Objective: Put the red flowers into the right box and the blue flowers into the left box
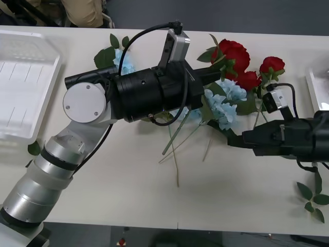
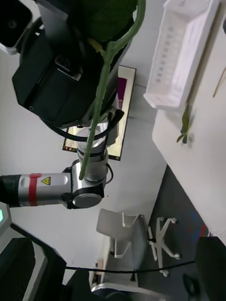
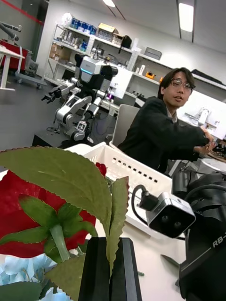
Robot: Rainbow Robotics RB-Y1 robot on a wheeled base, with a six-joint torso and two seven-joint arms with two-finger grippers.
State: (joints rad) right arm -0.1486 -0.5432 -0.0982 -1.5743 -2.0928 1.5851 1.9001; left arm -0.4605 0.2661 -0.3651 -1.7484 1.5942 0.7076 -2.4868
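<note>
Pressed together at the near edge of its wrist view, the black fingers [image 3: 100,270] of the left gripper [image 3: 111,249] pinched a serrated green leaf and stalk that rose from the seam between them. A deep red bloom sat just beside them, so the catch looked like one of the red flowers [image 3: 19,211]. From the right wrist view a thin green stem [image 2: 96,117] trailed from that gripper.

Around it, the left arm [image 1: 149,95] reached across the table [image 1: 128,190] over the heap, where red heads [image 1: 234,54] lay against the blue flowers [image 1: 221,100] with their stems tangled. The right gripper [image 1: 232,138] moved near the heap's edge, its fingers spread and holding nothing.

Well apart stood the left box [image 1: 23,87] at one end and the right box [image 1: 316,85] at the other; no flowers showed in the left box.

By my reading, the step was the first red pick. Next would come a handover of the stem to the right gripper, then a carry to the right box.
</note>
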